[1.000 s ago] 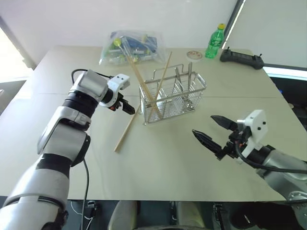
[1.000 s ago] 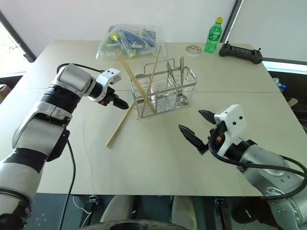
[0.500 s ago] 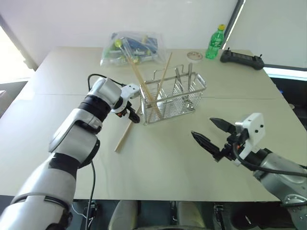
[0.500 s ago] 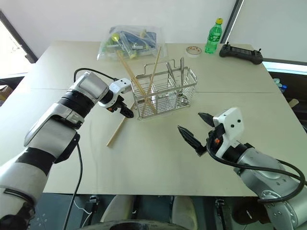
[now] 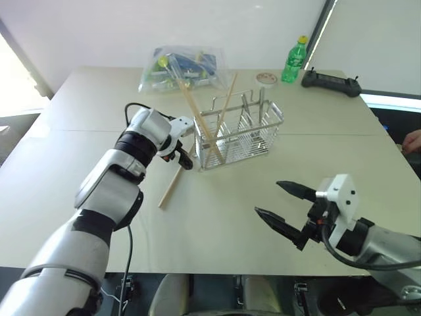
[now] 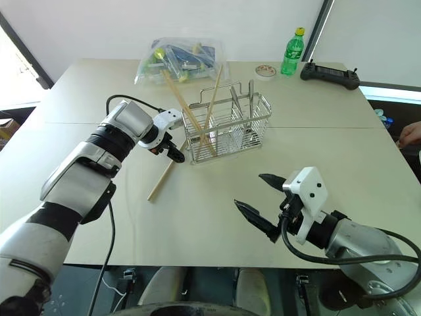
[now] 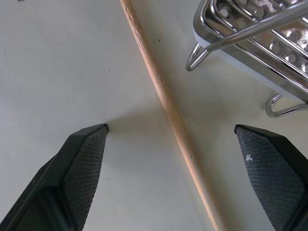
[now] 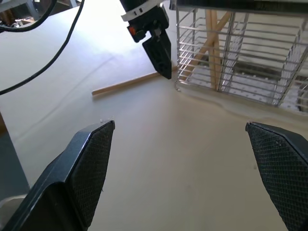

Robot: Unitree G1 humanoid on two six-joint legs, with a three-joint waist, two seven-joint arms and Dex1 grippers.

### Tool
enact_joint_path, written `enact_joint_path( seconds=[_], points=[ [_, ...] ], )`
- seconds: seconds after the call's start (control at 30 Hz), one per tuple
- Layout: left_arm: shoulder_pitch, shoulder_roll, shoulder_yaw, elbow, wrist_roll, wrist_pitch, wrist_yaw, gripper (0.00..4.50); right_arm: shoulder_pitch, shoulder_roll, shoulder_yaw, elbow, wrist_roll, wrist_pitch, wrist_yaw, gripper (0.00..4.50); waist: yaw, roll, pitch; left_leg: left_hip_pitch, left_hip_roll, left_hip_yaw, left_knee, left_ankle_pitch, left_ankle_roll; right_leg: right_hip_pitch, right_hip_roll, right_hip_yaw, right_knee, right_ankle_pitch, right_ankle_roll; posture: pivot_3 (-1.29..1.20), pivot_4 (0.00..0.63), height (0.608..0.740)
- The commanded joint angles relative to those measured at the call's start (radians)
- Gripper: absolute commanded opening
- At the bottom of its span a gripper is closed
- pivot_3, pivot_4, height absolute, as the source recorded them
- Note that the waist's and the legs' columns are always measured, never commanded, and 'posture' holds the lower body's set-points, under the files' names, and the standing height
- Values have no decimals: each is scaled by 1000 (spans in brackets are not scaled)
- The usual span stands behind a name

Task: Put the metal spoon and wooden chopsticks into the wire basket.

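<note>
The wire basket [image 5: 240, 131] stands mid-table with two wooden chopsticks [image 5: 197, 118] leaning crossed inside it. Another chopstick [image 5: 172, 181] lies flat on the table, one end by the basket's left corner. My left gripper [image 5: 183, 158] points down over that end, open, one finger [image 7: 82, 163] on each side of the stick [image 7: 168, 103], close to the basket's foot [image 7: 202, 53]. My right gripper [image 5: 267, 198] hovers open and empty near the table's front edge, apart from everything. I cannot make out the metal spoon.
A clear plastic bag [image 5: 181, 66] of items lies behind the basket. A green bottle [image 5: 295, 59], a small round lid [image 5: 266, 78] and a black controller [image 5: 331, 80] sit at the back right. A person's hand [image 5: 413, 139] shows at the right edge.
My left gripper has swung right and down to the lying chopstick beside the basket, then held still. My right gripper drew back toward the front edge. A hand appeared at the right edge.
</note>
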State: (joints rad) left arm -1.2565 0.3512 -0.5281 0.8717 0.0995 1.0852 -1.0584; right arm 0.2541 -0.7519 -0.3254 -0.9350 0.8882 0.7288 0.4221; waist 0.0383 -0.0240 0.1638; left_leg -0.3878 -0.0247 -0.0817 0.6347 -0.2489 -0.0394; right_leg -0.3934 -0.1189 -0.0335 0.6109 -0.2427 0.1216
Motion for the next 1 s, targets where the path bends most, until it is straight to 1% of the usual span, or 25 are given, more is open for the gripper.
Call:
enact_joint_path(
  seconds=[0.03,0.17,0.47,0.57,0.8,0.83,1.0],
  points=[
    [38,26,-20,-5,10,19,-31,4442,-17,8,-24,0,12,-18,-16,4500,-1,0,0,0,0,0,-1,0,0,0,0,0,0,0,0,0,150,690],
    [45,49,-25,-10,22,14,-37,4442,-35,12,-9,9,5,-18,-27,4500,-3,0,0,-1,0,0,-2,0,0,-2,0,0,0,0,0,0,150,690],
    [54,51,-30,-25,25,24,-31,4442,-62,22,-3,21,4,-17,-50,4500,-13,0,0,-1,0,0,-2,0,0,-2,0,0,0,0,0,0,150,690],
    [52,37,-13,-14,20,22,-18,3651,-66,29,-9,22,12,-17,-61,4500,-18,0,0,0,0,0,-2,0,0,-2,0,0,0,0,0,0,150,690],
    [48,28,-8,-2,26,30,-20,190,-69,37,-22,24,27,-18,-78,4500,-24,1,0,-1,0,0,-2,-1,1,-2,0,0,0,1,3,0,150,690],
    [47,29,-6,1,28,31,-19,84,-69,37,-22,25,28,-19,-79,4500,-24,0,0,-1,0,0,-2,-1,2,-2,0,0,0,1,3,0,150,690],
    [48,36,17,21,31,42,-1,84,-69,37,-23,27,34,-22,-84,4500,-25,1,-1,-1,0,0,-2,-1,2,-2,0,0,0,0,3,0,150,690]
  ],
)
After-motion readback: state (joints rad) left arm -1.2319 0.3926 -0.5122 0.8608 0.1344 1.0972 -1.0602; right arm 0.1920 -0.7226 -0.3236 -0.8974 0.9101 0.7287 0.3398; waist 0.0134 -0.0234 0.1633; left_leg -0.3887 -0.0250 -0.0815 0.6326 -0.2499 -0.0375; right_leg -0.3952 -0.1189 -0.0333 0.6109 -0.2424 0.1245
